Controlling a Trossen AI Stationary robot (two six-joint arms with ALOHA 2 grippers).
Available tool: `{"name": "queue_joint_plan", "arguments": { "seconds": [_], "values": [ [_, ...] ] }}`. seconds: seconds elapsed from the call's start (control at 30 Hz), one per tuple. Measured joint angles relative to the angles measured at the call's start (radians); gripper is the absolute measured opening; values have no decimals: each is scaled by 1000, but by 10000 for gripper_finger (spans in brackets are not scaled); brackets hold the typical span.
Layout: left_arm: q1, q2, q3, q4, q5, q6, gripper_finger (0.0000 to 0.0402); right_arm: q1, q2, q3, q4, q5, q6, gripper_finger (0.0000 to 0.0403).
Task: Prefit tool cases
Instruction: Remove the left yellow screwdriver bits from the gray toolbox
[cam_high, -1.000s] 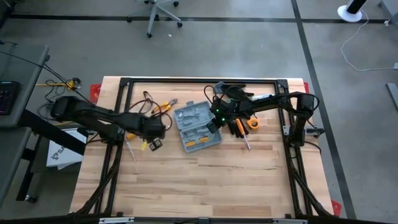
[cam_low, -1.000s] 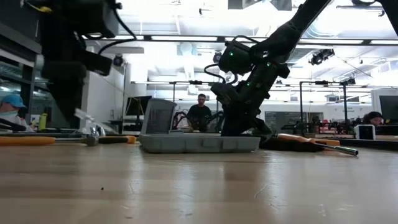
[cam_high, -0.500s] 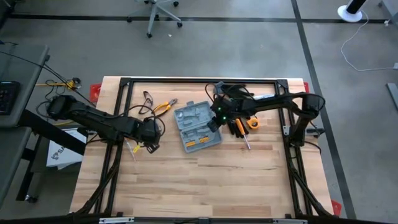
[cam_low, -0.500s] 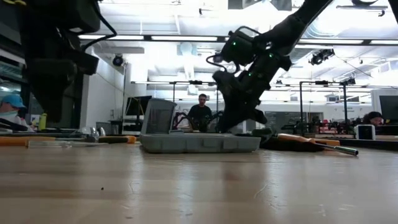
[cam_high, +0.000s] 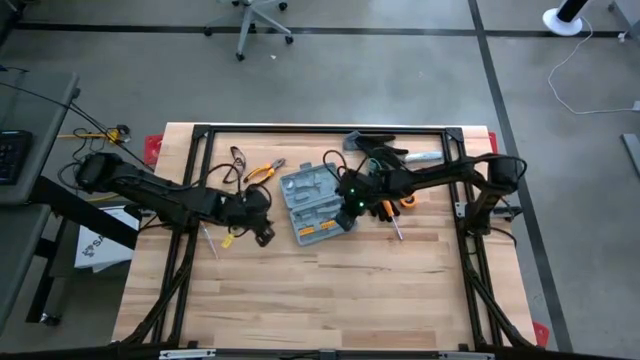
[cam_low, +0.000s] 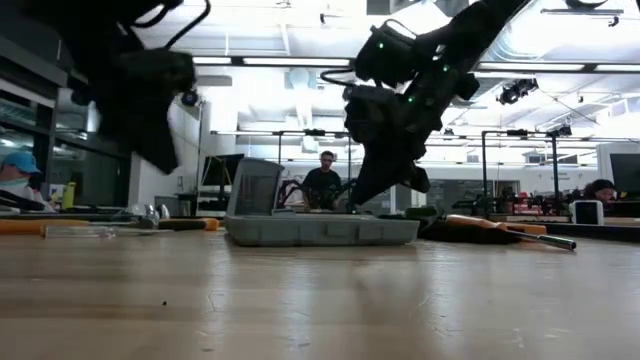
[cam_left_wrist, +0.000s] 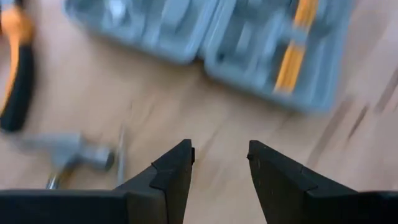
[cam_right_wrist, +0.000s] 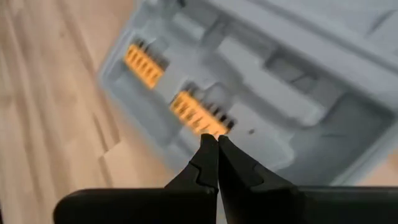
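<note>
The grey-blue tool case (cam_high: 312, 200) lies open on the wooden table, its tray (cam_low: 320, 230) flat and its lid (cam_low: 255, 186) raised at the far left. Orange bit holders (cam_right_wrist: 196, 112) sit in the tray. My right gripper (cam_right_wrist: 213, 144) is shut and hangs just above those holders, over the case's right part (cam_high: 346, 205). My left gripper (cam_left_wrist: 221, 155) is open with nothing between its fingers. It hangs over bare table left of the case (cam_high: 262, 232), tipped toward the case (cam_left_wrist: 211, 37).
Orange-handled pliers (cam_high: 262, 172) and a black cable (cam_high: 238, 157) lie at the far left. A metal tool (cam_left_wrist: 68, 155) and a yellow-handled one (cam_high: 222, 240) lie by my left gripper. Screwdrivers (cam_high: 388, 208) lie right of the case. Bare wood fills the near half.
A clear-handled tool that hung below my left gripper now lies on the table at the left. That gripper has since swung toward the case, tipping up. My right gripper, still shut, has risen off the case's tray.
</note>
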Motion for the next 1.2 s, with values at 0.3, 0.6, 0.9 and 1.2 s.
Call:
{"name": "queue_joint_plan", "arguments": {
  "seconds": [0.3,0.6,0.9,1.2],
  "values": [
    [103,138,0,253,18,4,148,-8,-125,0,-102,14,-76,0],
    [171,284,0,344,295,-68,124,-67,-159,1,-184,16,-200,0],
    [248,295,1,303,279,48,112,-86,-159,1,-241,-9,-219,0],
    [346,295,1,301,314,265,110,-95,-159,1,-232,42,-12,0]
  ]
}}
